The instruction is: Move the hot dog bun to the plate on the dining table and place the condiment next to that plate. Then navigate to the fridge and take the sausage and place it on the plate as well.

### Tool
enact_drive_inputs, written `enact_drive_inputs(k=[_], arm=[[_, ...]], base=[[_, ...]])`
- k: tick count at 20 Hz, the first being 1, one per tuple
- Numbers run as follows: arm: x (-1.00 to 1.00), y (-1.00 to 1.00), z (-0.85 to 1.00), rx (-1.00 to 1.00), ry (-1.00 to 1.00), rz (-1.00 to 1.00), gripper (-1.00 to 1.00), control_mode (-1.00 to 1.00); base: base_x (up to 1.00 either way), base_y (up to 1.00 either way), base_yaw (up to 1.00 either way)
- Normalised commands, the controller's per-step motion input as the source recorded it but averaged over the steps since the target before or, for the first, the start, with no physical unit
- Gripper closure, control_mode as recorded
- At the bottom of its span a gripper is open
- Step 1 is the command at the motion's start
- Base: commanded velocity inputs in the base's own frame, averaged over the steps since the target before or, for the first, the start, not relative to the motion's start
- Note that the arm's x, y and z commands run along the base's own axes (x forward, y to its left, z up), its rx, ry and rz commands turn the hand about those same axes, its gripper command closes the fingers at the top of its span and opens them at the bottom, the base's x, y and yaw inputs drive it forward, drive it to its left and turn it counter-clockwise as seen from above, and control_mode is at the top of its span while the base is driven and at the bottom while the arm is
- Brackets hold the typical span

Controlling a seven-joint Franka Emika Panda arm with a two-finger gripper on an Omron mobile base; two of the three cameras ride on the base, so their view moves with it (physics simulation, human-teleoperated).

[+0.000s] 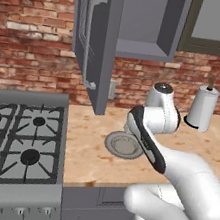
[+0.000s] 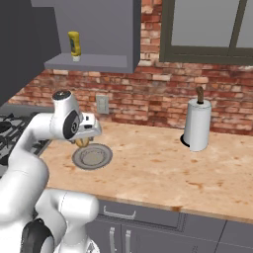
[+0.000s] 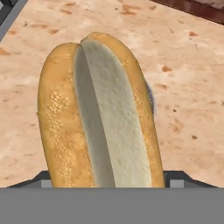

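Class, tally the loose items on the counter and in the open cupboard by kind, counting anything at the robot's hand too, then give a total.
Bun: 1
Dish: 1
Paper towel roll: 1
Yellow bottle: 1
Total: 4

Split hot dog bun point(image 3: 100, 118) looms close above wood counter point(image 3: 188, 65).

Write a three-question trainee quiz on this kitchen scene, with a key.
1. True or false: the small yellow squeeze bottle stands on the wood counter.
2. What fills the hand view between the gripper tips?
A. oblong yellow-tan bun
B. red-brown sausage
C. spoon
3. Fill in: the white paper towel roll stands near the ___ wall.

Key: 1 false, it stands on the open grey cabinet shelf; 2 A; 3 brick.
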Motion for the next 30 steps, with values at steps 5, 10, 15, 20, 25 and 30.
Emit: enact_drive_inputs(k=[5,10,15,20,25,30], arm=[[-0.56,-0.07,0.97,0.01,0.00,0.01,1.00,-1.00],[-0.62,-0.20,0.73,0.04,0.00,0.01,1.00,-1.00],[-0.64,-0.32,0.40,0.04,-0.04,0.00,1.00,-1.00],[-0.76,-0.19,0.06,0.02,-0.12,-0.04,1.00,-1.00],[-0.05,0.00,0.00,0.00,0.00,0.01,1.00,-1.00],[-0.03,0.00,-0.02,-0.01,0.00,0.00,1.00,1.00]], base=[[0.00,0.00,0.00],[0.00,0.00,0.00],[0.00,0.00,0.00],[0.00,0.00,0.00],[0.00,0.00,0.00],[-0.71,0.00,0.10]])
